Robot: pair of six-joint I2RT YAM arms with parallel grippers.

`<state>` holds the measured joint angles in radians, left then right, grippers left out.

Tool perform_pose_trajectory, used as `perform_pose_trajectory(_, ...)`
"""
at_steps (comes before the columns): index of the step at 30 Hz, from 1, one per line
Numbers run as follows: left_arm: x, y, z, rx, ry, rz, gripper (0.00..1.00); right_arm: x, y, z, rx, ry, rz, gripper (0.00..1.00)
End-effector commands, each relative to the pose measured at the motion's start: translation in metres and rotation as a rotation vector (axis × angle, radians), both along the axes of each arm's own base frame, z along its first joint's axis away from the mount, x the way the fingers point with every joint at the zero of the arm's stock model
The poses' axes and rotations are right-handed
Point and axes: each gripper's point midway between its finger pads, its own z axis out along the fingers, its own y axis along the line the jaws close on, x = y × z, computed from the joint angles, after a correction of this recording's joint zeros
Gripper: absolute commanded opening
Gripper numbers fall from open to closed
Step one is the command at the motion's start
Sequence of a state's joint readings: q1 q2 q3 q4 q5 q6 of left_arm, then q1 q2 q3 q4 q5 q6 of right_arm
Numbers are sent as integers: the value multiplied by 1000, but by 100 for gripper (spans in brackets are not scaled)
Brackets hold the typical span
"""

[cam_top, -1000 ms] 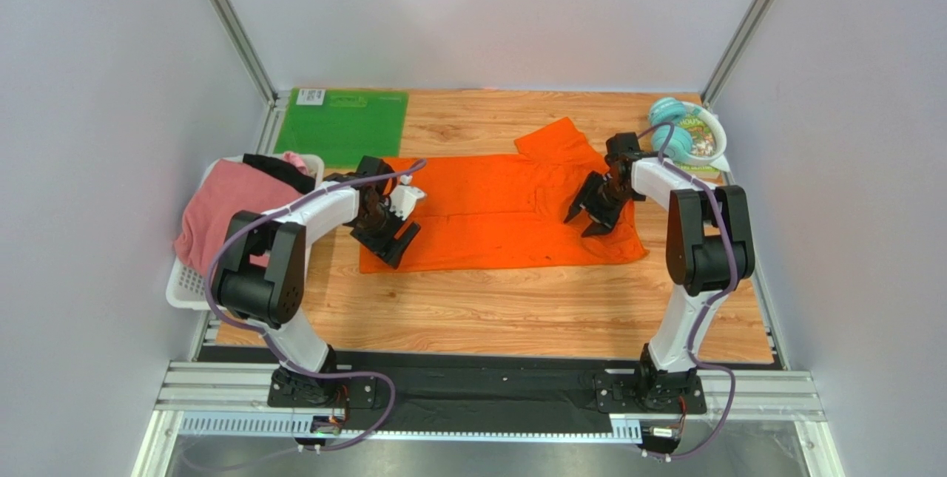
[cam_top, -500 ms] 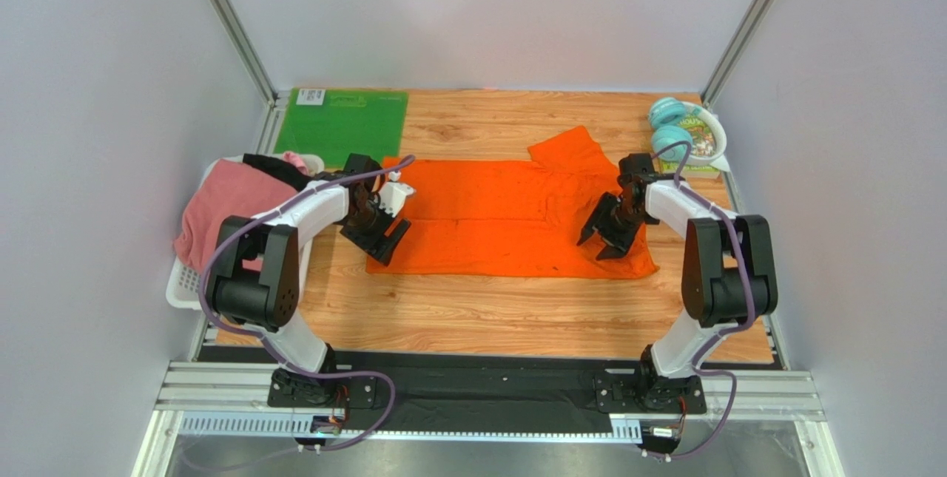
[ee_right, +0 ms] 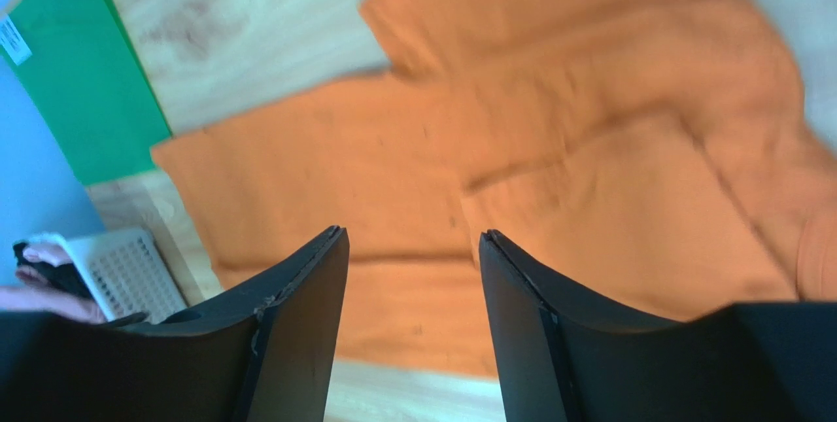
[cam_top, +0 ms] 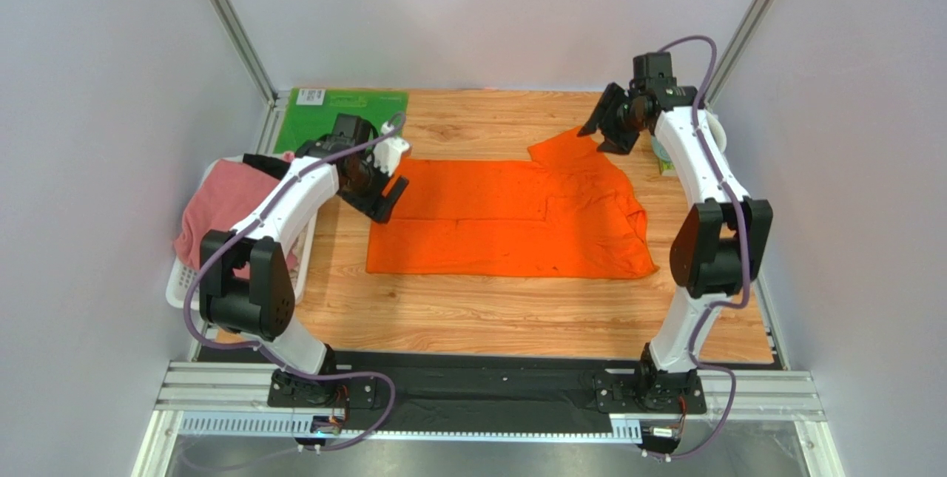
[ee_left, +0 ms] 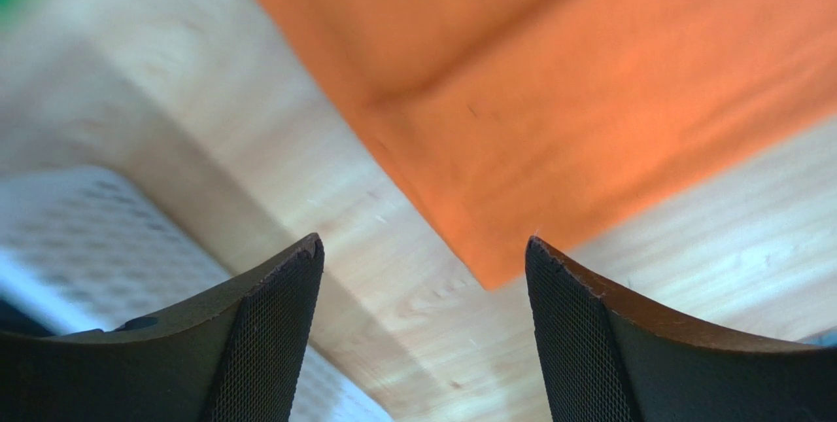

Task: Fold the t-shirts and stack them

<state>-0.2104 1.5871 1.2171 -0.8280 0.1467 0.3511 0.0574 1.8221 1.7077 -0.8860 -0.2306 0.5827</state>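
Note:
The orange t-shirt (cam_top: 506, 222) lies spread on the wooden table, its right side rumpled and one sleeve (cam_top: 569, 149) pointing toward the back. My left gripper (cam_top: 382, 202) hangs open just off the shirt's left edge, nothing between its fingers; the left wrist view shows the shirt's corner (ee_left: 550, 98) below. My right gripper (cam_top: 602, 133) is raised, open and empty, over the back sleeve, and looks down on the orange t-shirt (ee_right: 550, 177). The pink t-shirt (cam_top: 217, 211) and the black one (cam_top: 270, 170) sit in the basket at the left.
A white basket (cam_top: 183, 283) stands at the table's left edge, also seen as the basket (ee_left: 88, 236) in the left wrist view. A green mat (cam_top: 339, 117) lies at the back left. A bowl (cam_top: 714, 135) sits behind the right arm at the back right.
Both grippers have left the orange t-shirt. The right arm has lifted and swung to the back of the table; the left has drawn back toward the green mat. The shirt lies still.

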Motion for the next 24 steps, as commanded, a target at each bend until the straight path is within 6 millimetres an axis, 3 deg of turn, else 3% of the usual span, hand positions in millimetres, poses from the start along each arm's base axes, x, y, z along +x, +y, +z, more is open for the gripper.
perform_pose_trajectory(1, 53, 13, 31, 5, -108, 142, 81, 34, -9, -17, -63, 18, 45, 57)
perform_pose_trajectory(3, 73, 17, 41, -27, -134, 211, 81, 43, -12, -22, -93, 1, 51, 56)
perform_pose_trajectory(4, 80, 19, 32, -26, -112, 230, 81, 46, -14, -31, -112, 6, 73, 55)
perform_pose_trajectory(6, 97, 24, 37, -57, -120, 283, 81, 53, -17, -35, -135, -7, 85, 54)
perform_pose_trajectory(7, 104, 24, 26, -66, -88, 297, 81, 54, -19, -41, -146, 1, 87, 53)
perform_pose_trajectory(8, 111, 28, 32, -94, -81, 330, 81, 56, -21, -43, -166, -3, 99, 53)
perform_pose_trajectory(10, 117, 24, 19, -134, -15, 341, 81, 60, -24, -49, -178, -2, 102, 52)
perform_pose_trajectory(14, 127, 20, 12, -156, -7, 339, 80, 75, -25, -51, -154, -31, 108, 50)
perform_pose_trajectory(18, 141, 31, 9, -104, -45, 367, 80, 106, -28, -45, -148, -97, 100, 52)
perform_pose_trajectory(21, 147, 31, 8, -94, -54, 374, 80, 125, -30, -41, -141, -138, 103, 56)
perform_pose_trajectory(24, 152, 30, 4, -66, -84, 375, 80, 138, -32, -46, -148, -164, 111, 74)
